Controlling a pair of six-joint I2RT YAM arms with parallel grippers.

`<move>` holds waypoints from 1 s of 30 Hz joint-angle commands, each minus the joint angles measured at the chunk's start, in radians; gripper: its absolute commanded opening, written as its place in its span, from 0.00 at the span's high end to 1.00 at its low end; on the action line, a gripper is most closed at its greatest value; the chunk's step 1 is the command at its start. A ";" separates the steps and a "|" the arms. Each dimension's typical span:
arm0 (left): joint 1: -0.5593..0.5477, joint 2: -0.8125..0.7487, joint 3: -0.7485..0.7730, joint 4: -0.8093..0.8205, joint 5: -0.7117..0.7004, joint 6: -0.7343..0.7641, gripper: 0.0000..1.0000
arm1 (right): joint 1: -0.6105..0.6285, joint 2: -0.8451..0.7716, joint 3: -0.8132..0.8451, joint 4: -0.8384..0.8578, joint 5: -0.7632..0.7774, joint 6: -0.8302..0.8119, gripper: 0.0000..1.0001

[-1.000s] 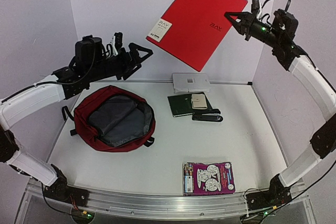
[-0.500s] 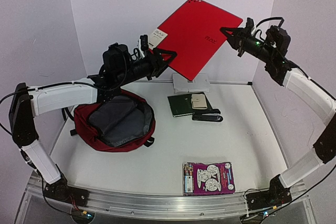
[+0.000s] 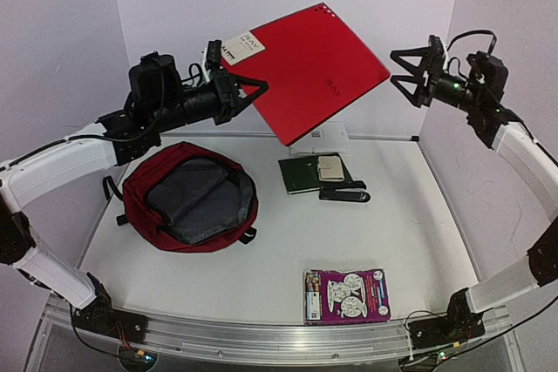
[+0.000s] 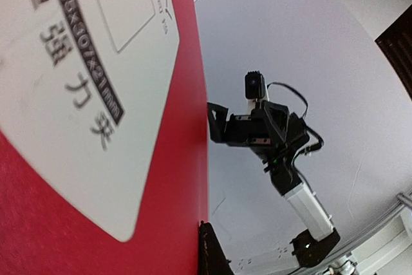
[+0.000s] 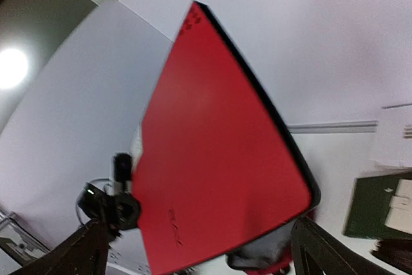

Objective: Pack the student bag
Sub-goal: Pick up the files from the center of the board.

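Holding the red folder [image 3: 305, 67] by its white-labelled corner, the left jaws are clamped shut on it high over the back left of the worktop [image 3: 410, 224]. The right jaws stand wide and apart from the folder's far right corner, touching nothing.

The student bag [image 3: 139, 191] lies at the left side of the worktop with its mouth unzipped and grey lining facing up. It sits below the left jaws and a little nearer the front edge, so the left arm [image 3: 78, 158] is plainly the nearer one.

The folder hangs tilted, its long axis running from the jaws out to the right, away from the bag, so the free end likely has to swing back left and dip to meet the mouth. Whether the mouth is wide enough cannot be told from above.

Under the folder's free end, near the back edge, lie a white box [image 3: 316, 138], a dark green notebook [image 3: 299, 177] and a black stapler [image 3: 344, 192]. A purple book [image 3: 346, 295] lies at the front edge. None stands between the folder and the bag.
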 commanded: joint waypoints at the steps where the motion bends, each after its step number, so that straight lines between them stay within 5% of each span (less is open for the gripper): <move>1: 0.009 -0.157 0.052 -0.346 0.082 0.169 1.00 | -0.061 -0.036 0.129 -0.523 -0.173 -0.583 0.02; 6: 0.008 -0.170 0.124 -0.581 0.195 0.219 1.00 | -0.050 0.079 0.317 -1.088 -0.229 -1.100 0.02; 12: -0.001 -0.164 0.086 -0.536 0.317 0.214 1.00 | 0.033 0.200 0.416 -1.561 -0.174 -1.503 0.02; 22: -0.020 -0.135 0.082 -0.484 0.418 0.210 1.00 | 0.046 0.232 0.364 -1.577 -0.317 -1.441 0.04; 30: -0.022 -0.137 0.048 -0.391 0.450 0.189 1.00 | 0.071 0.214 0.284 -1.506 -0.427 -1.321 0.26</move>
